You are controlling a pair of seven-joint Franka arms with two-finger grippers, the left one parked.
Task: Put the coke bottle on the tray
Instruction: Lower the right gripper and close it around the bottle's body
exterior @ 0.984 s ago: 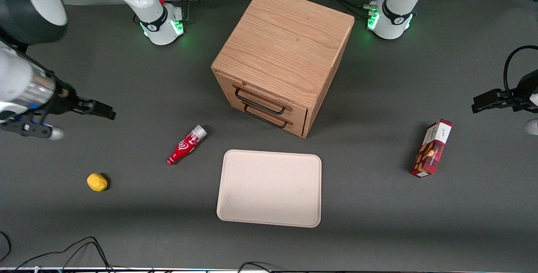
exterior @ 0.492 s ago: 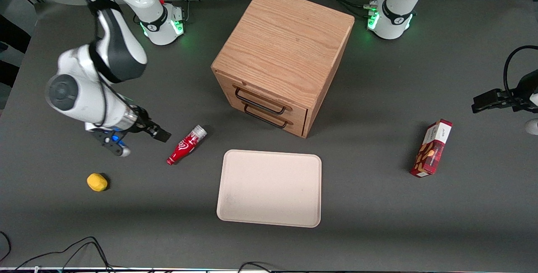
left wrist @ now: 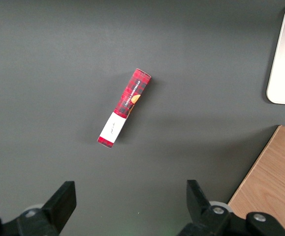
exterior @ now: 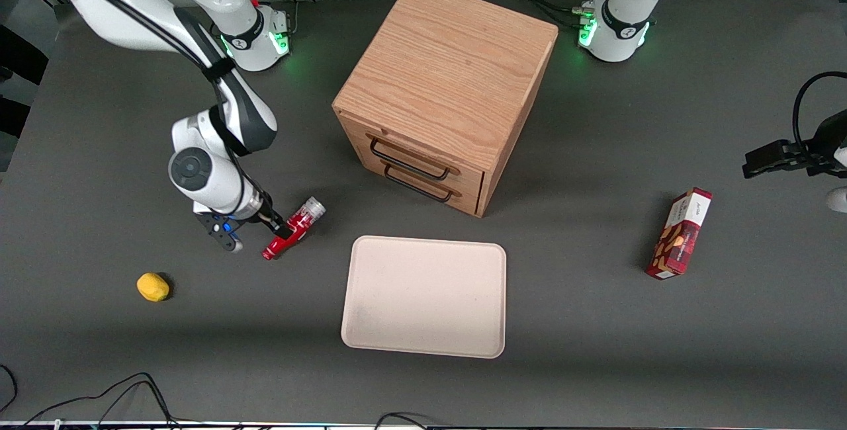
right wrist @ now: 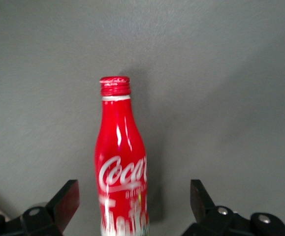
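The coke bottle [exterior: 299,223] lies on its side on the dark table, beside the tray's corner that is toward the working arm's end and farther from the front camera. It is red with white script and a red cap [right wrist: 115,84]. My gripper [exterior: 281,228] is low over the bottle's middle and open. In the right wrist view the coke bottle [right wrist: 121,162] lies between the two black fingers [right wrist: 66,199], with gaps on both sides, and my gripper [right wrist: 135,201] touches nothing. The cream tray [exterior: 425,296] lies flat nearer the front camera than the cabinet.
A wooden drawer cabinet [exterior: 445,89] stands farther from the front camera than the tray. A yellow lemon-like object [exterior: 153,286] lies toward the working arm's end. A red snack box [exterior: 679,233] [left wrist: 124,107] lies toward the parked arm's end.
My arm has swept in from the working arm's end of the table and come down over the bottle; the fingers are still above it. The bottle and tray have not moved.
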